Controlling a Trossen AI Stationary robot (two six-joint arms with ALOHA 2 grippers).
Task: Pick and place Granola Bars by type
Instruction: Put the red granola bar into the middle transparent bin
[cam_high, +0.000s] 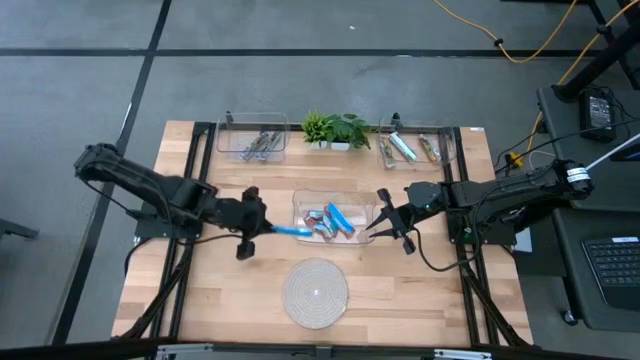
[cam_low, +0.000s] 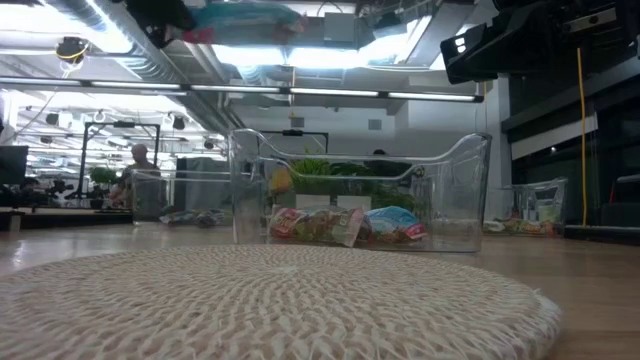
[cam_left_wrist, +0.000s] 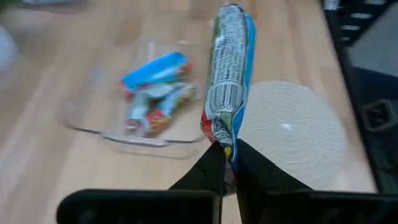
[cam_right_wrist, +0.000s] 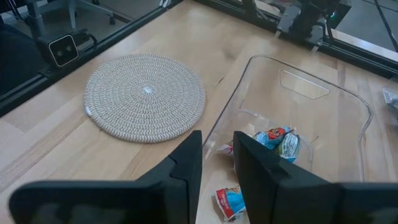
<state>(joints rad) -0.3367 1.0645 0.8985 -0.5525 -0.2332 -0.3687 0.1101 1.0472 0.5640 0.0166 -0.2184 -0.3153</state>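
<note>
granola bars, small wrapped sticks in bright blue and in blue with orange-red print, lie heaped in the clear plastic middle bin at the table's centre. one more, a bright blue foil-wrapped bar, is out of the heap: the left gripper has its fingers pinched shut on the crimped end of that wrapper, and the bar sticks out from the fingertips over the bin's left edge. the right gripper hangs just beside the bin's right wall, fingers only narrowly parted and holding nothing.

the main risk, as i judge it, is the hold itself. only the thin seal of the wrapper is caught, so the bar's weight hangs off a slippery flap; a quick swing or a tilt could let it slide free and fall onto the wooden table or the round pale woven mat instead of into a sorting bin.

a second risk is mis-sorting. the clear far-left bin holds dull silvery bars and the clear far-right bin holds a blue one among others, so carrying this bar to the nearer bin could mix types.

the green plant between them could be brushed on a crossing reach, and the right gripper sits close to that path.
</note>
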